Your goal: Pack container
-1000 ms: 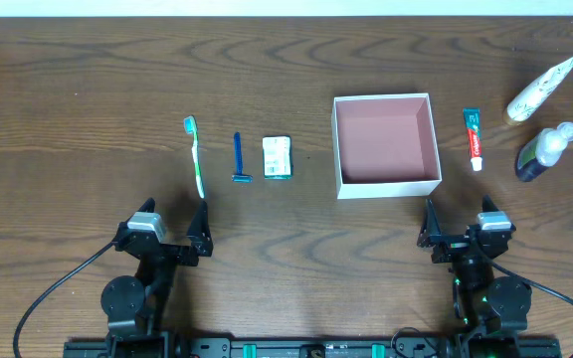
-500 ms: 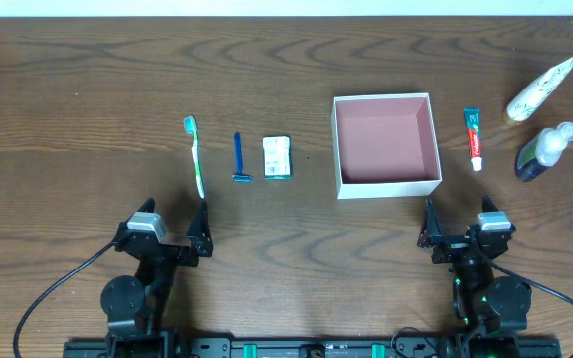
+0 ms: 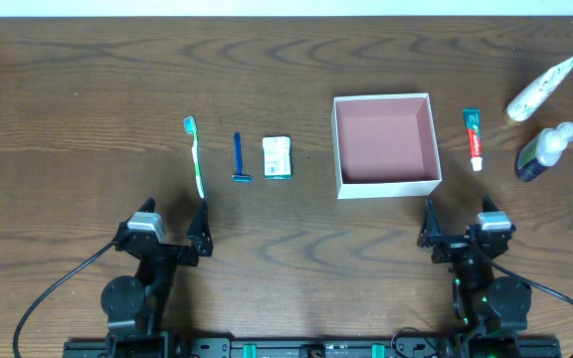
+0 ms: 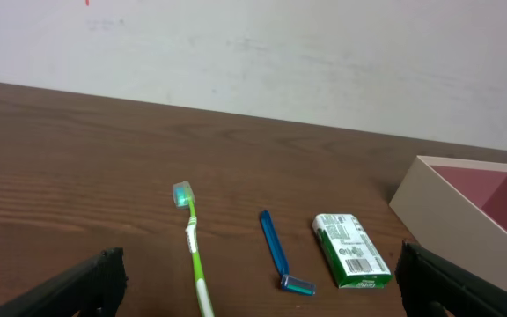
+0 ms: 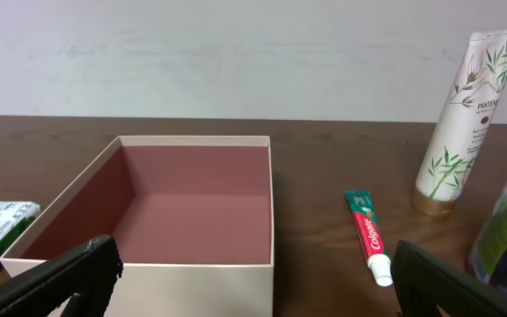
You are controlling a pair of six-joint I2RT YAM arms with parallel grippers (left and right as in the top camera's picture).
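We judge the packing has not begun. The square, shallow container with thin white walls and a dusty pink-brown inside (image 3: 386,139) sits on the dark wooden tabletop (image 3: 88,99), right of centre, with nothing in it. It lies just ahead of the right gripper (image 3: 458,217), which hovers well above the table at the near edge with its jaws spread wide and nothing between them. The left gripper (image 3: 174,214) is likewise wide and holds nothing.

To the left of the container lie a green-and-white toothbrush (image 3: 197,159), a blue disposable razor (image 3: 238,159) and a small green-and-white packet (image 3: 278,157), set side by side but apart. To its right lie a red-and-white toothpaste tube (image 3: 475,139), just beside the wall, then a tall white squeeze tube with bamboo leaves (image 3: 543,88) and a dark pump bottle (image 3: 543,151).

The next move, as we see it, calls for one arm to reach out, come down over a single item and close across its narrow width. The flat toothpaste or razor will need a low, careful pinch.

We read "Colgate" on the toothpaste and "PANTENE" on the white tube. The packet shows a barcode, but its print is too small to read.
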